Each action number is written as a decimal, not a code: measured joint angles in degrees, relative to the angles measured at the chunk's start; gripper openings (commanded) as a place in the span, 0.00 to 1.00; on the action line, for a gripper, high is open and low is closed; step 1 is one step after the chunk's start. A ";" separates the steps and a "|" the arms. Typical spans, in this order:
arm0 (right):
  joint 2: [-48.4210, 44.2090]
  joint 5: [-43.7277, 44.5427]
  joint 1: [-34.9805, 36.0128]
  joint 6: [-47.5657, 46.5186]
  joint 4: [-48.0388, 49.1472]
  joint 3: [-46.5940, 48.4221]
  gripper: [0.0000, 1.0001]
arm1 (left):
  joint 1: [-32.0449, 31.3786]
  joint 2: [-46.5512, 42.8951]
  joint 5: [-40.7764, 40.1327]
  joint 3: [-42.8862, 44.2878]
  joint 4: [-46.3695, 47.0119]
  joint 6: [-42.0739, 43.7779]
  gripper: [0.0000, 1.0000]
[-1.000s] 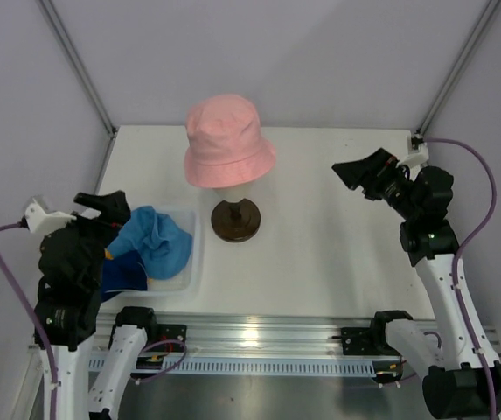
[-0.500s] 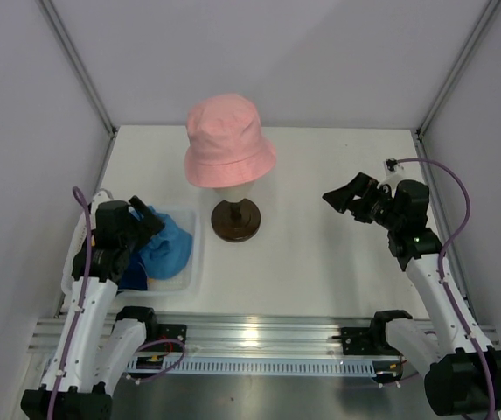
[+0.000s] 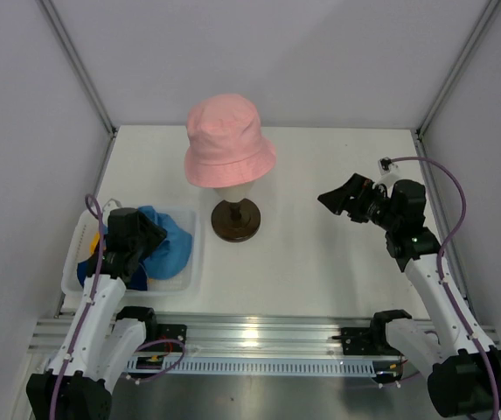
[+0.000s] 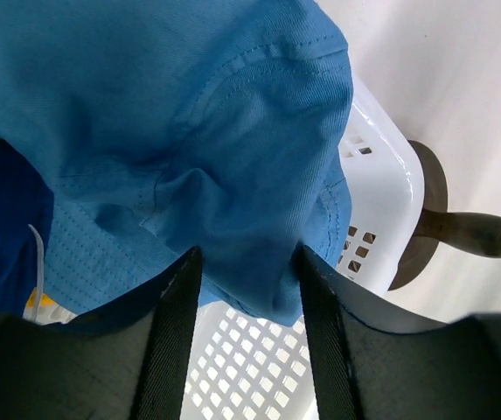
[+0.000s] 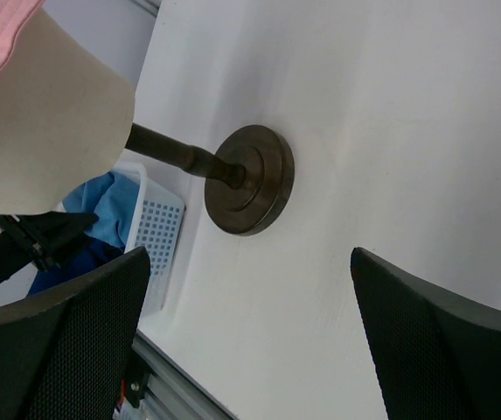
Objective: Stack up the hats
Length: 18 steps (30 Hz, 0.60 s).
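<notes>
The pink hat (image 3: 229,140) sits on the beige head form (image 3: 234,185), whose dark round base (image 3: 236,220) stands mid-table. In the white tray (image 3: 194,262) at the left lies the light blue hat (image 3: 171,243) on top of the dark navy hat (image 3: 86,271), with a bit of the yellow hat (image 3: 95,242) showing. My left gripper (image 3: 145,238) is down in the tray. In the left wrist view its fingers (image 4: 246,262) are closing around a fold of the light blue hat (image 4: 171,131). My right gripper (image 3: 337,198) hovers open at the right, facing the base (image 5: 250,179), holding nothing.
The tray's perforated floor (image 4: 259,359) shows under the lifted fold. The enclosure's walls and frame posts close in the table at the back and sides. A metal rail (image 3: 250,337) runs along the near edge between the arm bases.
My left arm swung down into the tray and its jaws are closing from wide open onto the light blue hat. The right arm moved slightly left and lower, still open.
</notes>
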 measured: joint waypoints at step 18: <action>-1.36 -3.30 6.29 -2.80 6.23 -4.04 0.99 | 0.07 -9.29 4.20 7.52 -3.54 3.43 0.01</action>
